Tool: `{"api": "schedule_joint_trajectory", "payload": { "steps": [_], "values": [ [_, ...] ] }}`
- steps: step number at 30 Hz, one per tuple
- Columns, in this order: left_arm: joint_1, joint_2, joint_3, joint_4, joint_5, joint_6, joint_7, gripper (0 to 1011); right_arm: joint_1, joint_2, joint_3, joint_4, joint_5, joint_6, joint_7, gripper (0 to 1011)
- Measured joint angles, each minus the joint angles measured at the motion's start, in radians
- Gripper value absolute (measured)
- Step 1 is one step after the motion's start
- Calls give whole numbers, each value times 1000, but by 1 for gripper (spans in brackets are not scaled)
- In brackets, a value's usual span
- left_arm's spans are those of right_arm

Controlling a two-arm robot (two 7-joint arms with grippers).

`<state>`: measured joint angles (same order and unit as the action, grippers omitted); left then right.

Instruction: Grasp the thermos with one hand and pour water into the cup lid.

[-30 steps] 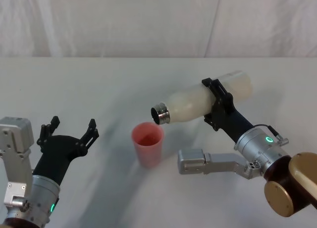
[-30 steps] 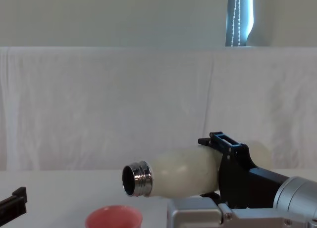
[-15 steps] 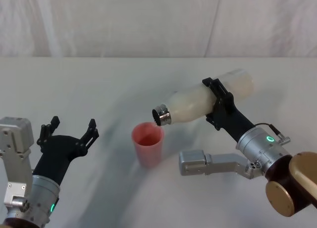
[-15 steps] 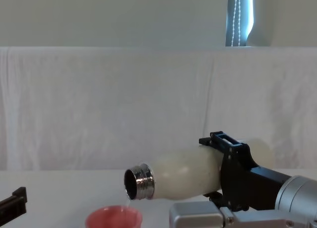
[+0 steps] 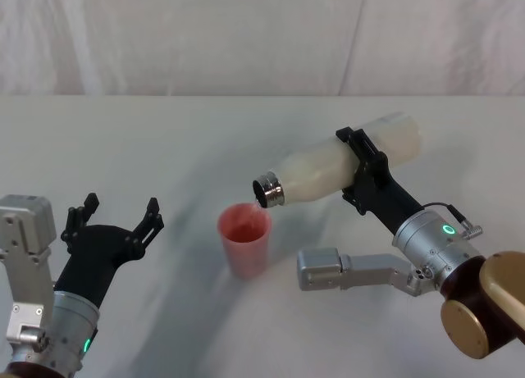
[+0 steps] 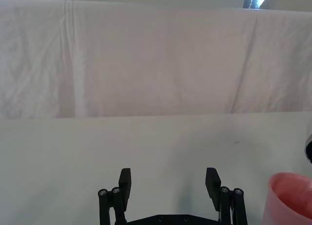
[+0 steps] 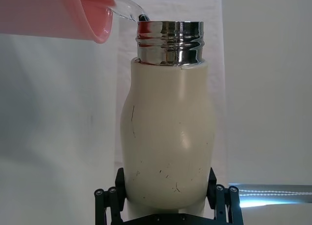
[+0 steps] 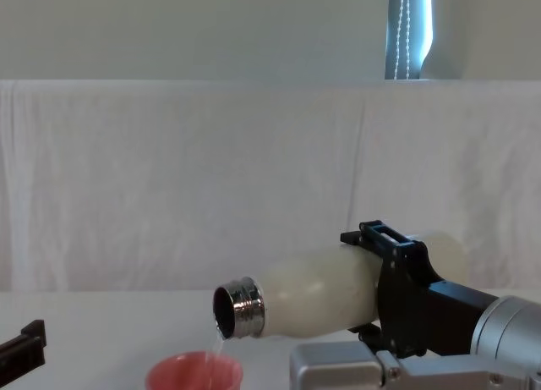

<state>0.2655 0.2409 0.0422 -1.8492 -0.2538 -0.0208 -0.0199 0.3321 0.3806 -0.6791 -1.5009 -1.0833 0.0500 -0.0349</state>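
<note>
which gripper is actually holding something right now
The right gripper: its jaws clamp the tilted thermos above the pink cup lid. The left gripper sits open and empty.

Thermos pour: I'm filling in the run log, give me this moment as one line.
phase: pouring | right gripper: shut on thermos, tilted neck-down | water: running into pink cup | left gripper: open, idle beside cup

My fingers (image 5: 362, 175) are black linkages on silver-grey wrists with glowing green ring lights; a tan joint cap.
</note>
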Motion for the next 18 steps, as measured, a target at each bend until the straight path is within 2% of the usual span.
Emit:
{"api": "schedule_joint_trajectory", "payload": {
  "steps": [18],
  "values": [
    [0, 0, 0, 0, 0, 0, 0, 1001, 5, 0, -4, 2, -8, 3, 0, 956]
  ]
}}
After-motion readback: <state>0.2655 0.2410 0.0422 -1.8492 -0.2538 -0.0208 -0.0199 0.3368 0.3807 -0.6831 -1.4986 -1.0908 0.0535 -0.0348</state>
